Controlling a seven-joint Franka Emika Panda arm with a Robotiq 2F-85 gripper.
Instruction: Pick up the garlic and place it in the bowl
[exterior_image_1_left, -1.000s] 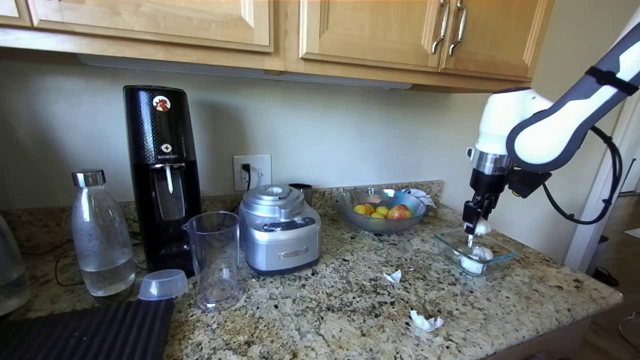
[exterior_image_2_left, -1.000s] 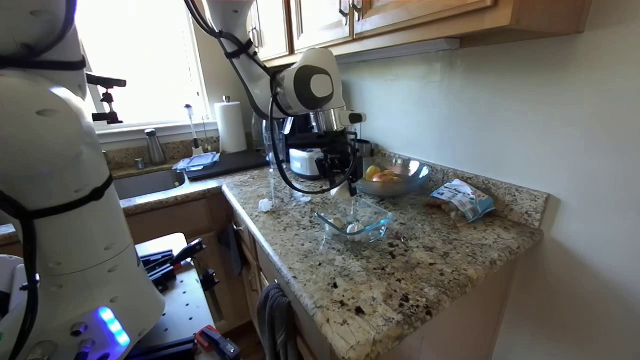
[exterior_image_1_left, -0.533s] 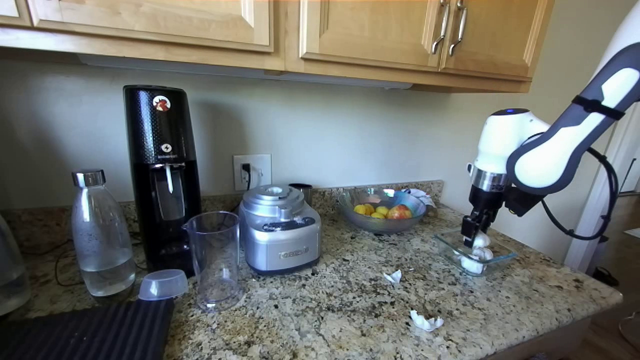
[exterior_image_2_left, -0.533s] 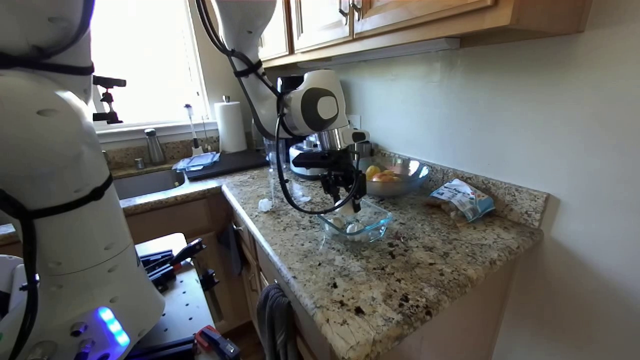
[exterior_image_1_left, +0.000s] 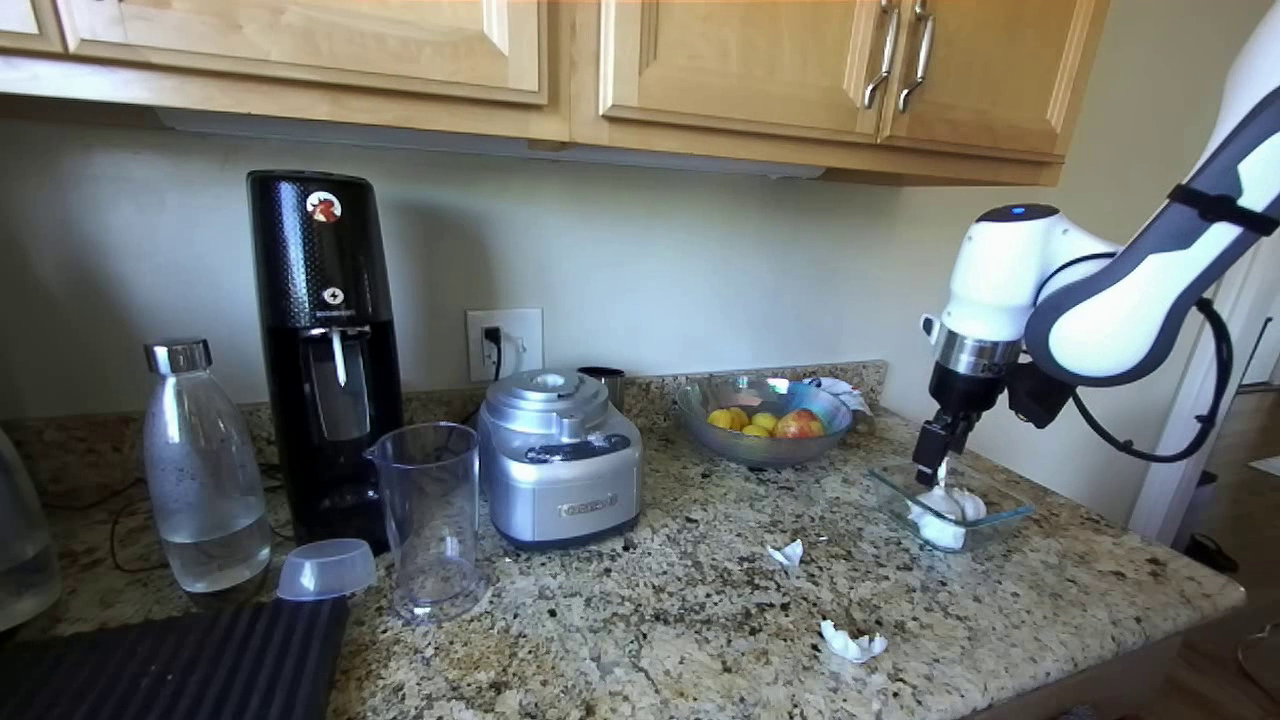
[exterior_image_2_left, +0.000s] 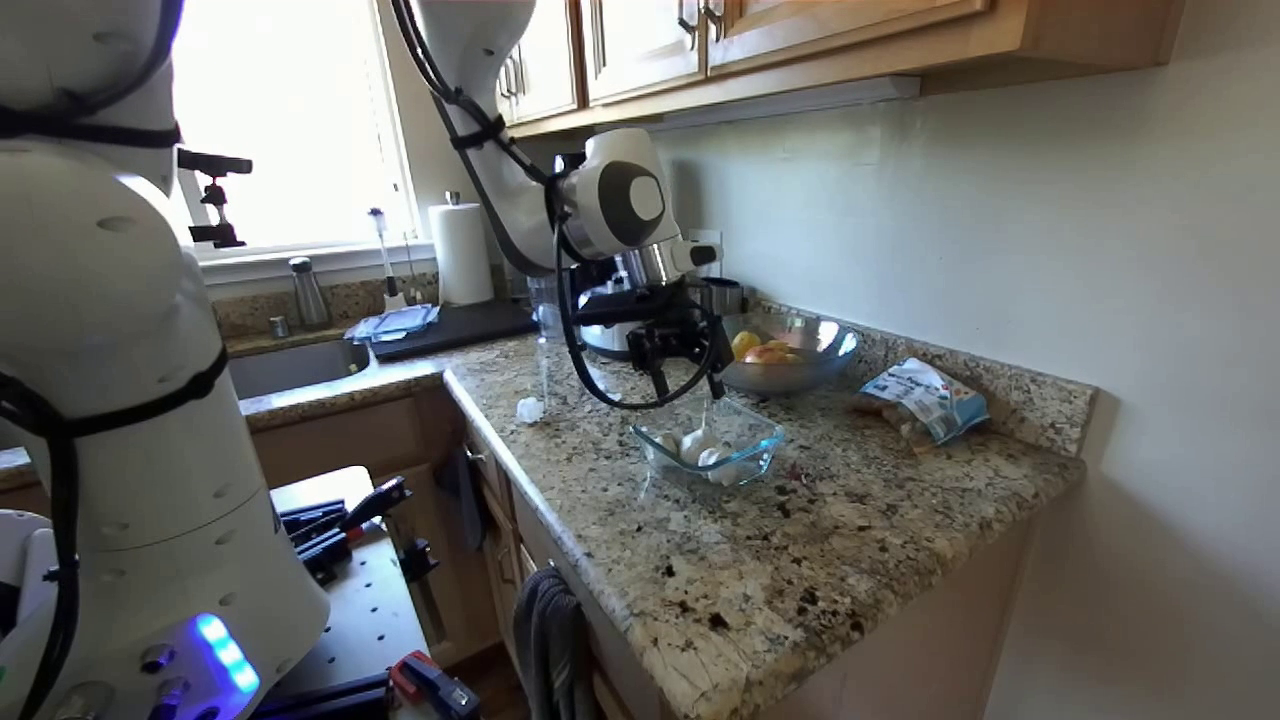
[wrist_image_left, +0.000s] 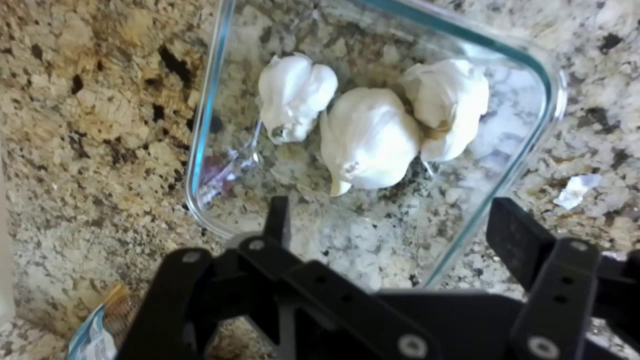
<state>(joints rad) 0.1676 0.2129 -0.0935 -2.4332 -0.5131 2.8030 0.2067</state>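
Note:
Three white garlic bulbs lie together in the clear glass bowl (wrist_image_left: 552, 95): a large garlic bulb (wrist_image_left: 370, 137) in the middle, with a smaller garlic bulb (wrist_image_left: 295, 97) and a papery garlic bulb (wrist_image_left: 450, 107) on its two sides. My gripper (wrist_image_left: 390, 202) stands open with nothing between its fingers, just above the bowl, one finger (wrist_image_left: 515, 235) over the rim's outer side. In both exterior views the gripper (exterior_image_2_left: 688, 388) hangs over the bowl (exterior_image_2_left: 770, 440), slightly tilted, and the garlic (exterior_image_1_left: 940, 520) sits below the fingertips.
A larger glass bowl with fruit (exterior_image_1_left: 740, 452) stands behind, near the wall. A blue and white bag (exterior_image_2_left: 925, 400) lies on the counter beyond the small bowl. Garlic skin scraps (exterior_image_1_left: 853, 645) are nearer the front. A silver food processor base (exterior_image_1_left: 560, 470) stands further along the counter.
The gripper came down into the bowl with a garlic bulb, then opened and let it go. It has since risen a little, and the bulb now rests among the others.

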